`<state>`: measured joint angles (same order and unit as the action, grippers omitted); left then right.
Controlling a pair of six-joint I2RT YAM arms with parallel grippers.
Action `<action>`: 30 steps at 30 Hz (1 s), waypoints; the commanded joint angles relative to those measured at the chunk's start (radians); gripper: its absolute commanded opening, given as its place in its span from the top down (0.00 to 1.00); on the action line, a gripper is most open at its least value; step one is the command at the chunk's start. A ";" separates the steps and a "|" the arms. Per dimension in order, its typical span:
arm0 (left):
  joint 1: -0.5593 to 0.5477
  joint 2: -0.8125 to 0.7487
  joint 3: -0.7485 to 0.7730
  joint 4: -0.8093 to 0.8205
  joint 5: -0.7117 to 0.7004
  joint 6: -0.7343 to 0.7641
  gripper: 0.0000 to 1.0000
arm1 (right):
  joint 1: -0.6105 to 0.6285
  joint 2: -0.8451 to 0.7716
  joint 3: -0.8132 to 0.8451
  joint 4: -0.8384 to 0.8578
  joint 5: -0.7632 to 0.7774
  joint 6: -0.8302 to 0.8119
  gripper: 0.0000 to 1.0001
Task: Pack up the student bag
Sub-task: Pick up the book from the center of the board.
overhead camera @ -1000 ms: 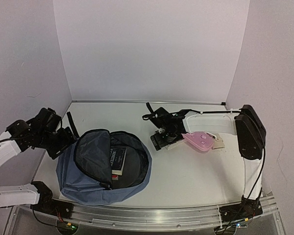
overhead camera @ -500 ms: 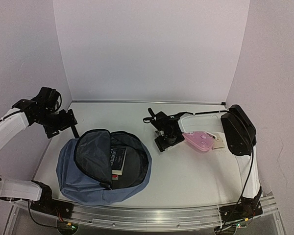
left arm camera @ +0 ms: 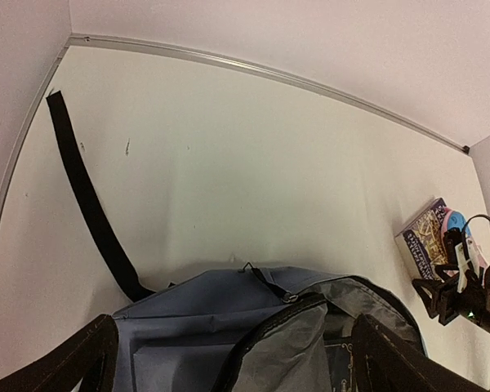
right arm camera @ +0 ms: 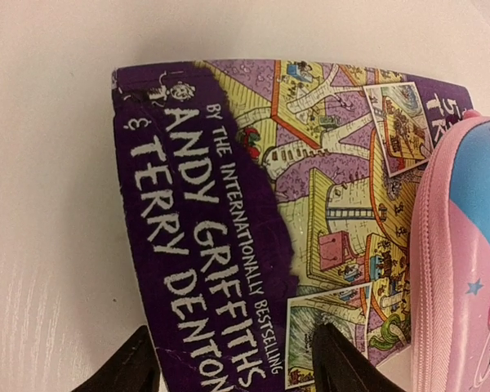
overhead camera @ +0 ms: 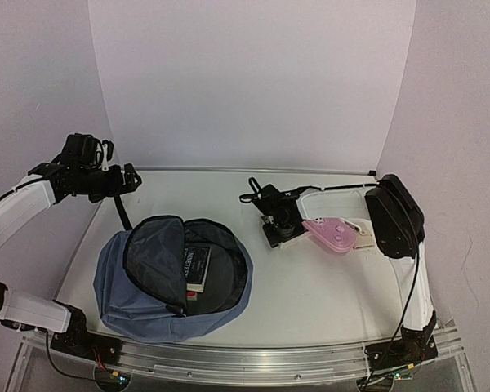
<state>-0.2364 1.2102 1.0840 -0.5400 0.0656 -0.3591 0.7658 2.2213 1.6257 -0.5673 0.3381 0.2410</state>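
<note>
At the upper left of the top view, the left gripper (overhead camera: 129,178) hangs above the desk (overhead camera: 327,286) with its jaws spread wide and nothing between them. Its wrist camera looks down past them at the bag. Just below it a black strap (overhead camera: 121,211) trails across the desk to the student bag (overhead camera: 147,286), which lies slumped at lower left with its mouth gaping toward the middle of the frame and a dark book (overhead camera: 196,265) already inside on the lining. We judge the bag soft and limp rather than heavy. The fabric will fold and the opening will sag if lifted by a loose panel, so the stiffer zipped rim (overhead camera: 131,245) looks like the best place to hold it open. Right of centre, the right gripper (overhead camera: 278,230) is low over a purple paperback (right arm camera: 229,204). Its jaws stand partly apart on either side of the spine end, and we cannot tell whether they touch it. Touching the paperback's right edge is a pink pencil case (overhead camera: 333,234), which a careless lift could drag along.
</note>
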 commanded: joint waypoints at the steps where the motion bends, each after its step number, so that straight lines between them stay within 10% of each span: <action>1: 0.005 0.013 0.001 0.053 0.041 0.045 0.01 | -0.012 0.057 -0.028 -0.031 0.044 0.029 0.44; 11: 0.001 0.039 -0.004 0.079 0.230 0.022 0.01 | -0.011 -0.059 -0.082 0.057 0.035 0.045 0.99; 30: -0.331 0.257 -0.069 0.613 0.307 -0.505 0.01 | -0.011 -0.447 -0.393 0.528 -0.373 0.197 1.00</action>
<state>-0.5110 1.3814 0.9883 -0.1153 0.3533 -0.7540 0.7513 1.8529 1.2819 -0.2125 0.0895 0.3795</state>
